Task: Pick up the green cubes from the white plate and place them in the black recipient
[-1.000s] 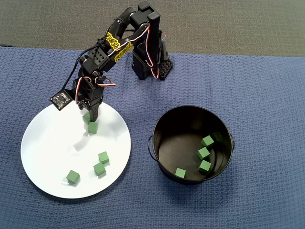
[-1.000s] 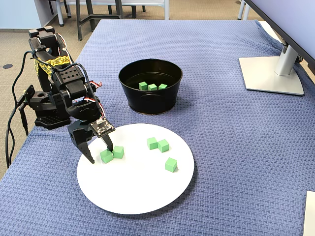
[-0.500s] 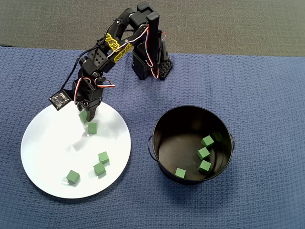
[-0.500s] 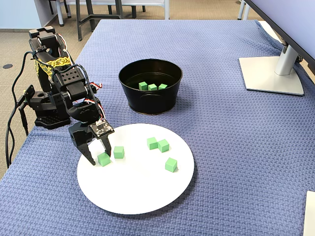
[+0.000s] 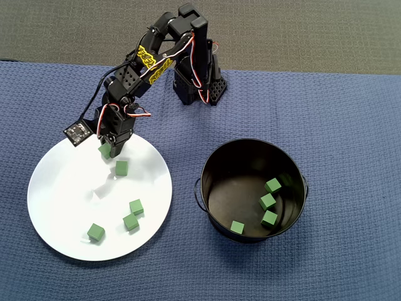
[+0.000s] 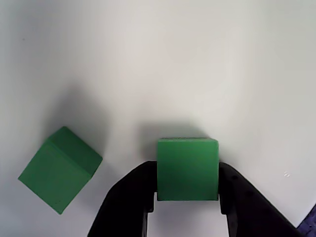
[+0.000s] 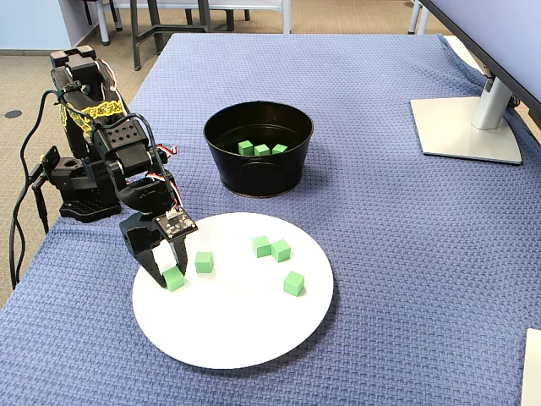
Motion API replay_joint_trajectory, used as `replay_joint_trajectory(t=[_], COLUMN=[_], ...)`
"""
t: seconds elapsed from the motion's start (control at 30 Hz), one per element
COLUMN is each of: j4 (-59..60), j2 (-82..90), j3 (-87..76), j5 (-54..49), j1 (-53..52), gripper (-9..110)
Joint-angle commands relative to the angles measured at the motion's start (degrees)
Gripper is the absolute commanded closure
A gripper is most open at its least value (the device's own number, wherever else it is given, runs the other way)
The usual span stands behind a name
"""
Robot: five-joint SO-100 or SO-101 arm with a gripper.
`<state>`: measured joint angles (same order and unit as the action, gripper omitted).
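Note:
My gripper (image 5: 106, 150) (image 6: 187, 197) (image 7: 169, 277) is shut on a green cube (image 5: 104, 150) (image 6: 187, 169) (image 7: 173, 277), still resting on the white plate (image 5: 69, 207) (image 7: 237, 330) (image 6: 173, 59) near its rim. A second green cube (image 5: 121, 167) (image 6: 59, 169) (image 7: 204, 261) lies on the plate close by. Three more green cubes (image 5: 136, 207) (image 5: 130, 221) (image 5: 95, 232) rest further along the plate. The black recipient (image 5: 213, 169) (image 7: 254, 182) stands beside the plate with several green cubes (image 5: 268, 201) (image 7: 262, 150) inside.
The arm's black base (image 5: 197, 81) (image 7: 80, 199) stands at the edge of the blue woven cloth (image 5: 351, 125) (image 7: 406, 254). In the fixed view a monitor stand (image 7: 469, 127) sits at the far right. Cables (image 7: 25, 203) hang by the base.
The gripper closed on one cube, nudging it slightly toward the plate's rim. The neighbouring cube stayed on the plate.

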<state>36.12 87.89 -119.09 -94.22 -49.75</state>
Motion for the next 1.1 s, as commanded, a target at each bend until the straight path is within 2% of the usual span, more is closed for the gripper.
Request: replay_joint_trajectory(t=[0.0,0.2,0.53,0.8,1.07], j4=[-0.7,0.79,26.89,41.84,38.58], j2=[0.79,6.42,27.77,36.39,26.63], j3=[1.05,1.49,13.18,24.26,32.43], j5=[0.97,9.76,31.99,58.8,79.1], j1=[-0.18,1.67,10.46,32.34,57.48], gripper=[101,101,101,101,102])
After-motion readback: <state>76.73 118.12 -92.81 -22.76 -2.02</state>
